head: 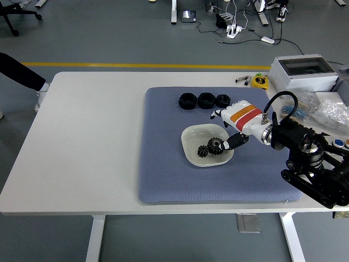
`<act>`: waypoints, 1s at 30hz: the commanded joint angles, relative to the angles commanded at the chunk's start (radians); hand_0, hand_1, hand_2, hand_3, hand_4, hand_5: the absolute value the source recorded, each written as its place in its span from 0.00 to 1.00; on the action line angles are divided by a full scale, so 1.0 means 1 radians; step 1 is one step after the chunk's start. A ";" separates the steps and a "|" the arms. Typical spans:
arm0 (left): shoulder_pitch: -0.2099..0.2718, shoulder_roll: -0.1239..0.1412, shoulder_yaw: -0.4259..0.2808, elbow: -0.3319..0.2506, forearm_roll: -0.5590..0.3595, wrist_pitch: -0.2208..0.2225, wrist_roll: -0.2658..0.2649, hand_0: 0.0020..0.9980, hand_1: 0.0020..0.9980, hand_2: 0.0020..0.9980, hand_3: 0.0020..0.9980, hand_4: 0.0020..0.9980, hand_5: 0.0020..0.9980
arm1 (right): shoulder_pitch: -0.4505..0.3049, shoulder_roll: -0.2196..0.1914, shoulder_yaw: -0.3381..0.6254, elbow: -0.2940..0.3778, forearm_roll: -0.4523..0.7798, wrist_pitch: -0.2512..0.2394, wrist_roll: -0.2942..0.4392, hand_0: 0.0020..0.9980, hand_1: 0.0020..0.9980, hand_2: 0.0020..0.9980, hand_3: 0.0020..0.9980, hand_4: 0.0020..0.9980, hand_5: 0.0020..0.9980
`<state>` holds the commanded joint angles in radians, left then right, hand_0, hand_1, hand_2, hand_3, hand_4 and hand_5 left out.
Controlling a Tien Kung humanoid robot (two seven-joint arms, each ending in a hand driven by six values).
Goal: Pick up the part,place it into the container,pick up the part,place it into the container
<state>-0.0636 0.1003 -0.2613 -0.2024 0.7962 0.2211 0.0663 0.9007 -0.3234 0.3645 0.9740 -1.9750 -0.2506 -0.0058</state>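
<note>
a big white table (92, 142) has a soft blue-grey square mat (169, 169) lying on it. near the middle of the mat sits a shallow white bowl with rounded corners (191, 139).

two small black metal gears with pointy teeth (210, 148) lie inside the bowl, side by side and touching each other. the one on the right is a bit bigger than the one on the left.

the robot's right hand, white with an orange and red band (232, 124), reaches in from the right side. it hangs over the right edge of the bowl. its fingers are spread apart and hold nothing. one dark fingertip (226, 145) is just beside the bigger gear, maybe touching it, but that is hard to tell. the other fingers (216, 114) point left, just beyond the far rim of the bowl.

the black arm behind the hand (311, 164) comes from the lower right corner.

at the far part of the mat there is a row of three chunky black ring-shaped parts (205, 100), close together in a line.

on the right end of the table stands a grey plastic box with a clear lid (305, 73). beside it lie some crinkly clear plastic bags (327, 109). a small yellow tape measure (260, 81) sits near the box.

a person's dark trouser leg shows at the far left edge, away from the mat.
</note>
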 joint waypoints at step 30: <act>0.009 -0.015 0.012 0.006 -0.021 0.013 -0.007 0.70 0.72 0.74 0.63 0.67 0.64 | -0.481 -0.161 0.496 0.461 1.215 -0.137 0.243 0.78 0.79 0.85 0.87 1.00 0.80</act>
<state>-0.0544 0.0853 -0.2490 -0.1967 0.7748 0.2340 0.0592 0.4193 -0.4841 0.8608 1.4346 -0.7602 -0.3875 0.2375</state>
